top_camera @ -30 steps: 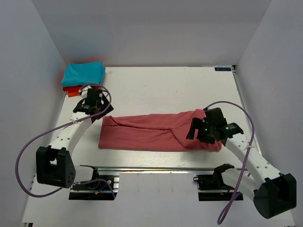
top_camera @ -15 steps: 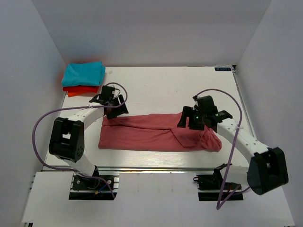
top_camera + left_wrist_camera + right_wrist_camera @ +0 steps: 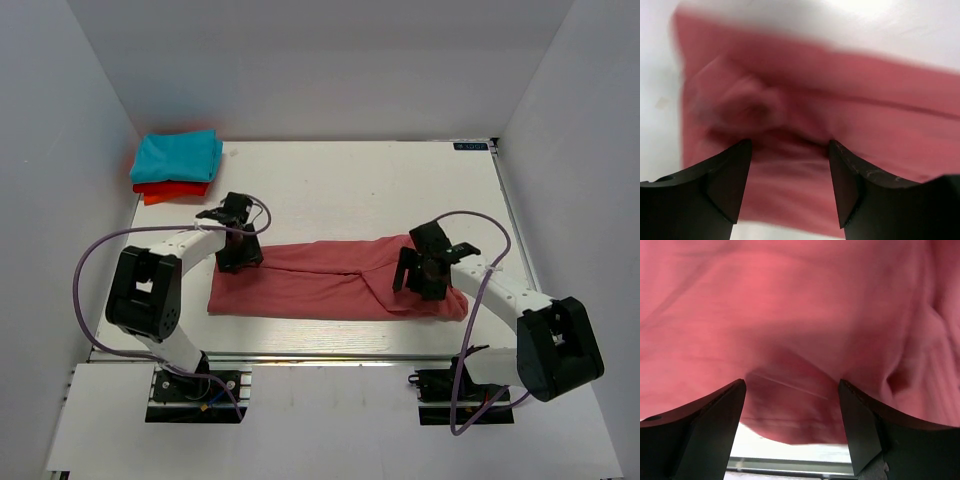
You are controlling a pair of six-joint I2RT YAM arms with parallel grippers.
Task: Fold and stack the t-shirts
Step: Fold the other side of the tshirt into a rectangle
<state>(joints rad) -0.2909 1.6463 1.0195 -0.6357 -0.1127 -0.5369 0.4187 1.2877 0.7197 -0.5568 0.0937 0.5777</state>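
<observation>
2 small folded shirts, the turquoise shirt (image 3: 178,155) on top of the orange-red shirt (image 3: 165,190), sit stacked at the far left corner of the counter (image 3: 350,180). The large pink shirt (image 3: 320,280) lies near the front edge as a long band, not yet folded small or stacked. The left gripper (image 3: 238,256) is over its left end and the right gripper (image 3: 420,280) over its right end, both spread wide and gripping nothing. The left wrist view is blurred, so whether the fingertips touch cloth is unclear.

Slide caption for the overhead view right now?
Left gripper and right gripper, both open, at opposite ends of the pink shirt; turquoise shirt stacked on orange shirt, far left.
</observation>
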